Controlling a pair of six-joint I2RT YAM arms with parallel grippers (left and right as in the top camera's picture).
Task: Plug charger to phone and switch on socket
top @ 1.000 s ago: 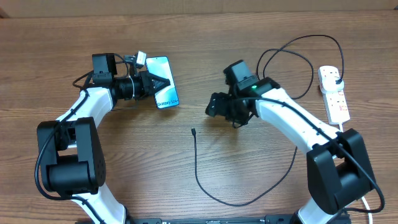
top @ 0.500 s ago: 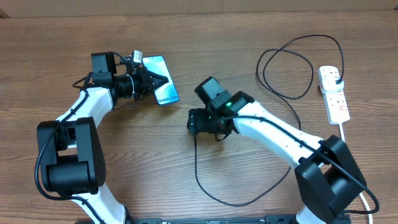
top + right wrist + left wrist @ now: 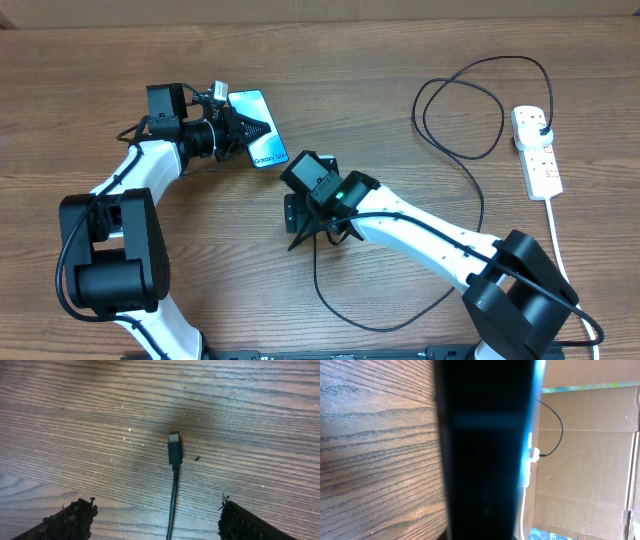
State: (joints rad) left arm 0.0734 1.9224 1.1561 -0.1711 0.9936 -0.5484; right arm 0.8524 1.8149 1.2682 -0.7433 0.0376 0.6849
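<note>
The left claw [image 3: 243, 131] is clamped on the phone [image 3: 264, 153], left of centre on the table [image 3: 350, 60]. The right claw [image 3: 314, 236] hangs wide open and empty over the charger [image 3: 174, 452], whose connector tip lies flat on the wood below the gap. Its white plug sits in the socket [image 3: 540, 162] at far right.

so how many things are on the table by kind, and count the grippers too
phone: 1
charger: 1
socket: 1
grippers: 2, the left gripper shut on the phone, the right gripper open above the charger tip
total: 5
</note>
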